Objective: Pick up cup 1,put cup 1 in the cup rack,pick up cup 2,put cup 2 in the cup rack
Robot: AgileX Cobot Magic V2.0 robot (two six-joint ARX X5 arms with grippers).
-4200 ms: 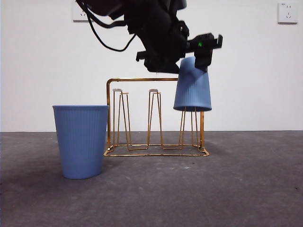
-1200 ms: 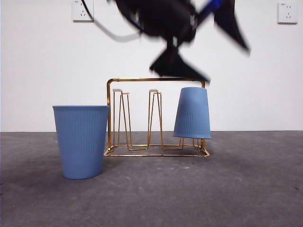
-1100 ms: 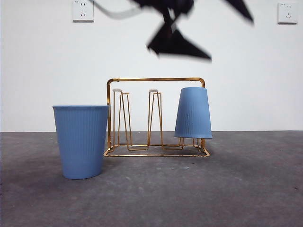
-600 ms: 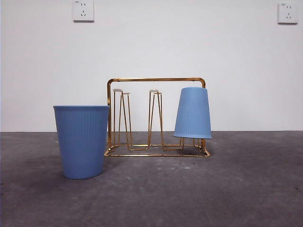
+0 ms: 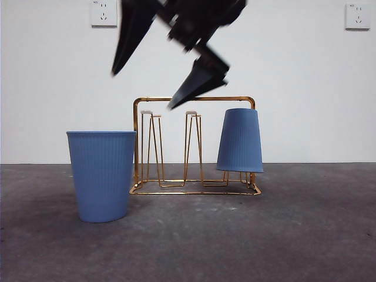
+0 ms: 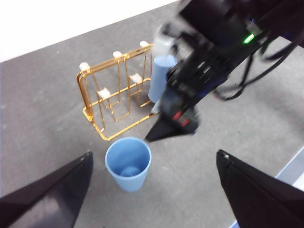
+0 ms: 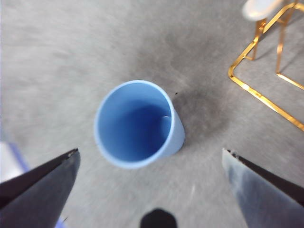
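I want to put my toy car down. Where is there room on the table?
The grey table is bare right of the cup rack with its upside-down cup, and in front of both. It is crowded around the upright cup, close beside the rack, with the right pincer open above it.

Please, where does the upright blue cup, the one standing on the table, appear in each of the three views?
Front view: upright blue cup at left, beside the cup rack.
Left wrist view: lower centre, just off the rack's corner.
Right wrist view: centre, seen from above, mouth open.
Shared landmark: the gold rack.
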